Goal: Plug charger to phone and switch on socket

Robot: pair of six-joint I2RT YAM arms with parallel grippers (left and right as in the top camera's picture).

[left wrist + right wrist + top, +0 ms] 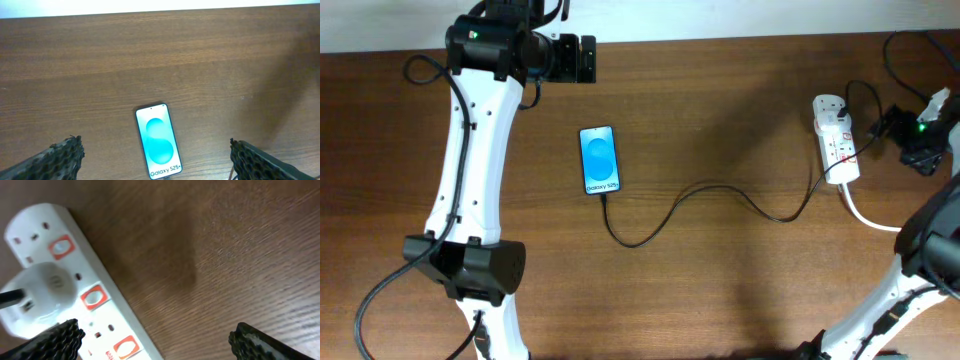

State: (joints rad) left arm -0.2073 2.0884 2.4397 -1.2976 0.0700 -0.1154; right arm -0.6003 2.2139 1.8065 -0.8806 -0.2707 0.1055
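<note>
The phone (600, 159) lies flat on the table with its blue screen lit; it also shows in the left wrist view (158, 141). The thin black charger cable (720, 190) runs from the phone's bottom edge in a curve to the white socket strip (836, 138) at the right. In the right wrist view the socket (107, 317) shows red switches and a white adapter (37, 297) plugged in. My left gripper (582, 58) (156, 167) is open, above the table beyond the phone's top. My right gripper (910, 135) (155, 342) is open beside the socket's right side.
A thick white cord (865, 215) leaves the socket toward the right edge. Black cables (910, 50) lie at the far right corner. The white arm bases stand at the front left (470, 270) and front right (920, 260).
</note>
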